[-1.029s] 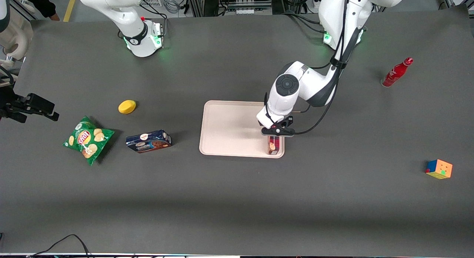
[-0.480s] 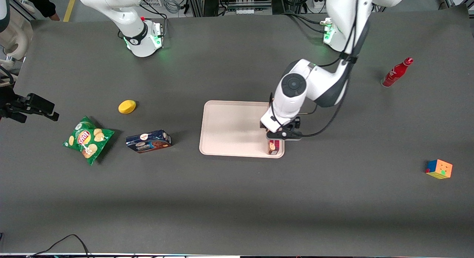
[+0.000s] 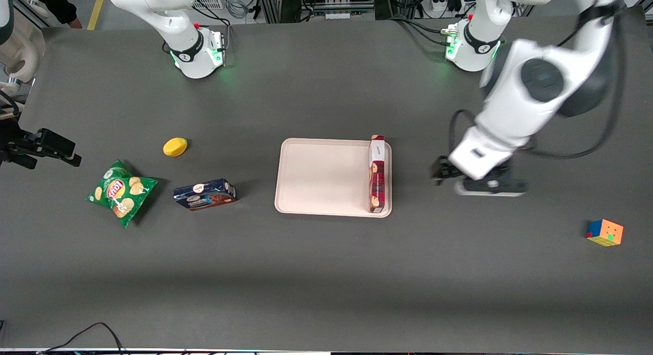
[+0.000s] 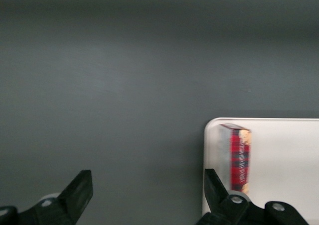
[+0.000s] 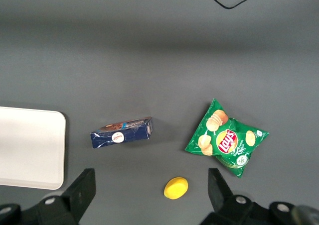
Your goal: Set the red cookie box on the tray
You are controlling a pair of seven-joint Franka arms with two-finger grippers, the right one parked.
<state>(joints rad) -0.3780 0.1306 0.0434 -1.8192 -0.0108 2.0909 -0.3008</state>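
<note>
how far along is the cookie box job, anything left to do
Done: the red cookie box lies on the tray, along the tray's edge toward the working arm's end, with nothing gripping it. In hand: nothing; the gripper is open and empty above bare table beside the tray, toward the working arm's end. Left: apparently nothing for the box itself, only parking the arm.

Red plaid box [image 3: 377, 174] with white end on pale pink-beige tray [image 3: 321, 176], black open-fingered gripper [image 3: 445, 172] beside tray, dark grey table [image 3: 326, 273]
</note>
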